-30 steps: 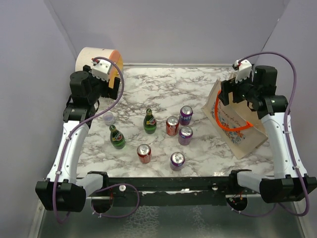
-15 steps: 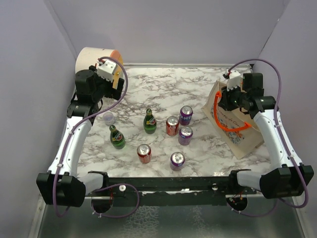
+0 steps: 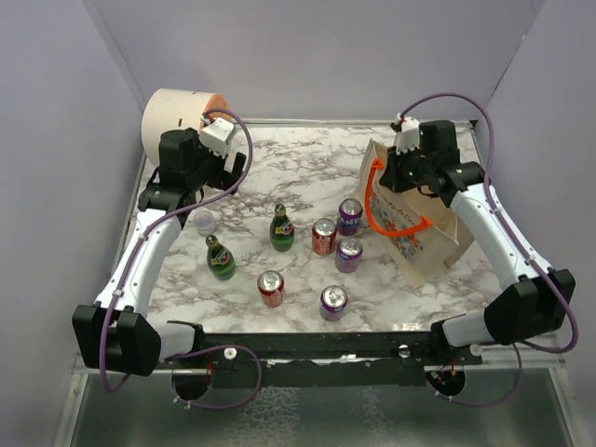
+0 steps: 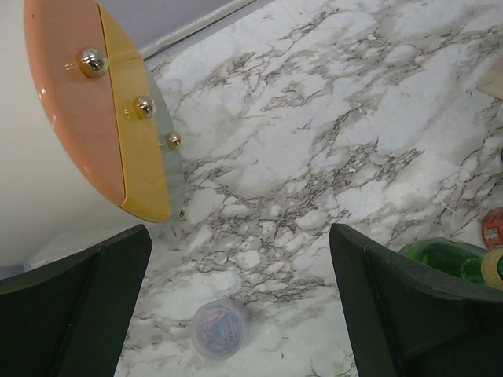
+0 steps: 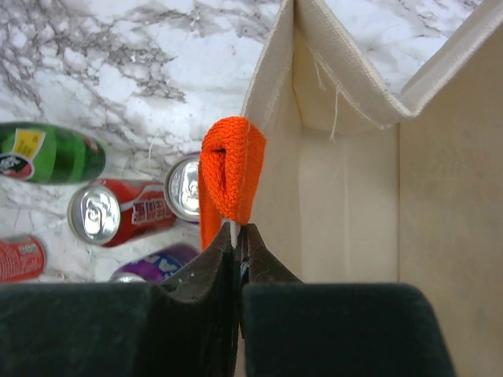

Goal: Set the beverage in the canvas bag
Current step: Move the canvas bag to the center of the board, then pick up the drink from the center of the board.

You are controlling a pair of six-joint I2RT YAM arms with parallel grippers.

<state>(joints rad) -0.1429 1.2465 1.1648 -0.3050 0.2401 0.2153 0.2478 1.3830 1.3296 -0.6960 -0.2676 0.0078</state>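
The one canvas bag (image 3: 414, 237) sat at the far right of the bench (image 3: 307, 168), its rim pinched beside the orange handle (image 5: 232, 173) in the closed right hand (image 5: 237, 236); the bag's floor was hidden. To its left stood five cans (image 3: 323, 236), three purple and two red, and two green bottles (image 3: 281, 228). The left hand (image 4: 240, 236) hung wide open, holding nothing.

The right fingers (image 5: 189, 322) have pinched shut on the rim beside the orange handle (image 5: 232, 169) and pulled the bag (image 3: 424, 244) over toward the cans (image 3: 349, 216), and the left arm (image 3: 149, 251) has swung a bit inward.
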